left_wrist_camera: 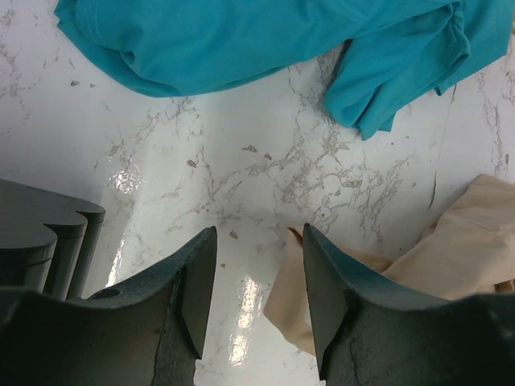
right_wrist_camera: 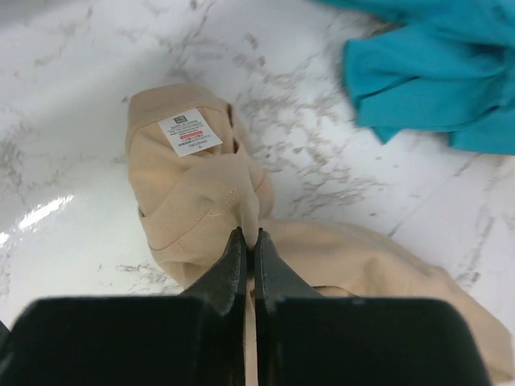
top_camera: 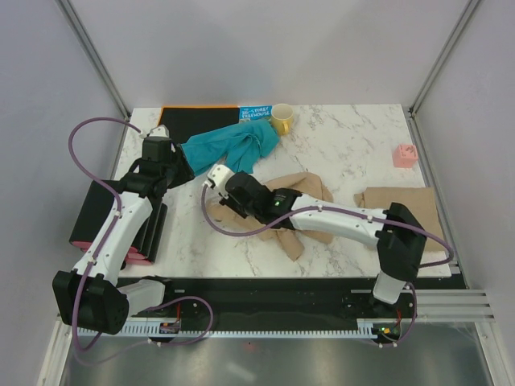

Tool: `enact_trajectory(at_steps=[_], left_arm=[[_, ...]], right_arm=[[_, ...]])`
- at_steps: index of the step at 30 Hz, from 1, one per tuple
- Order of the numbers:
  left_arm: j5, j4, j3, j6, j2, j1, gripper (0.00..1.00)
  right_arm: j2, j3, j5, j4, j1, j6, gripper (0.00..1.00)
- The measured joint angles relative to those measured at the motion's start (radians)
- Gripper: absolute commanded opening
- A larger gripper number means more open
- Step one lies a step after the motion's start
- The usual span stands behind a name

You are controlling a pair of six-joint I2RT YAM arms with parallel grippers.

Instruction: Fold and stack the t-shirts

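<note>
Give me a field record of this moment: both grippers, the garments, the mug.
right gripper: shut on the crumpled tan cloth t-shirt, below its white label
left gripper: open, empty, over white marble table
teal-blue cloth garment: bunched, rear centre, not held
flat tan cloth t-shirt: at the table's right edge
round yellow mug: upright, beside the teal-blue garment

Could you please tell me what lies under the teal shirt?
The teal shirt overlaps a black board at its corner and part of a blue book; anything beneath its bunched middle is hidden.
</note>
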Motion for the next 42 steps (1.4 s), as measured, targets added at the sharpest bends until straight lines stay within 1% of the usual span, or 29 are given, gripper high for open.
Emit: enact_trajectory(at_steps=[7,11,15,22,23,25,26,27,33,34,35,36,40,42], left_arm=[[0.002,0.0,0.0,0.0,0.0,0.0,0.54],[0.005,0.0,0.0,0.0,0.0,0.0,0.54],[0.007,0.0,0.0,0.0,0.0,-0.002,0.54],[0.003,0.0,0.0,0.0,0.0,-0.006,0.54],[0.003,0.0,0.0,0.0,0.0,-0.006,0.54],[0.003,0.0,0.0,0.0,0.0,-0.006,0.54],[0.003,0.0,0.0,0.0,0.0,-0.006,0.54],[0.003,0.0,0.0,0.0,0.0,-0.006,0.54],[0.003,0.0,0.0,0.0,0.0,-0.006,0.54],[0.003,0.0,0.0,0.0,0.0,-0.006,0.54],[0.003,0.0,0.0,0.0,0.0,-0.006,0.54],[0.003,0.0,0.0,0.0,0.0,-0.006,0.54],[0.003,0.0,0.0,0.0,0.0,-0.006,0.54],[0.003,0.0,0.0,0.0,0.0,-0.006,0.54]], right_arm=[[-0.199,-0.034,0.089,0.028,-0.009,-0.006,0.0],[-0.268,-0.066,0.105,0.043,-0.011,-0.007,0.0],[-0.246,-0.068,0.112,0.04,-0.012,0.006,0.0],[-0.06,-0.092,0.109,-0.032,-0.013,0.105,0.0],[-0.039,-0.102,0.105,-0.052,-0.014,0.121,0.09],[-0.003,-0.108,0.086,-0.093,-0.02,0.147,0.14],[0.015,-0.108,0.074,-0.111,-0.026,0.158,0.3],[0.031,-0.108,0.063,-0.128,-0.031,0.165,0.43],[0.05,-0.108,0.047,-0.184,-0.06,0.19,0.47],[0.048,-0.108,0.047,-0.188,-0.066,0.19,0.5],[0.047,-0.108,0.047,-0.191,-0.072,0.19,0.6],[0.042,-0.108,0.047,-0.193,-0.079,0.188,0.62],[-0.002,-0.1,0.051,-0.197,-0.11,0.172,0.62],[-0.026,-0.068,0.051,-0.195,-0.121,0.156,0.62]])
